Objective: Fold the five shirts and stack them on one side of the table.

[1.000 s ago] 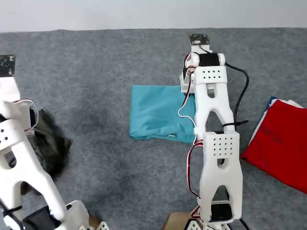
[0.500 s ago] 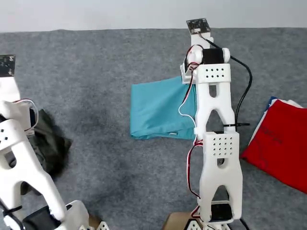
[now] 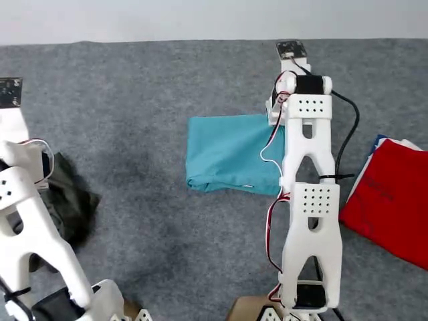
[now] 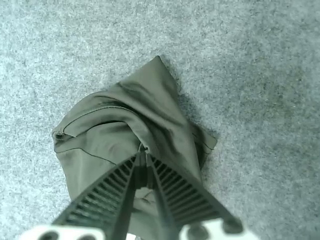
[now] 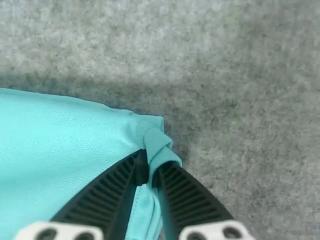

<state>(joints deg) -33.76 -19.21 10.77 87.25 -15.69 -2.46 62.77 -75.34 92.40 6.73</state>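
Right fingers (image 5: 116, 191) pinch a bunched corner of the folded teal shirt (image 5: 60, 145); left fingers (image 4: 112, 194) hover shut above the crumpled olive shirt (image 4: 125, 122).

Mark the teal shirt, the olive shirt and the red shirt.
teal shirt (image 3: 227, 150): high view, middle of its folded top face.
olive shirt (image 4: 125, 125): left wrist view, on the crumpled middle folds.
red shirt (image 3: 391, 200): high view, middle of its flat top face.
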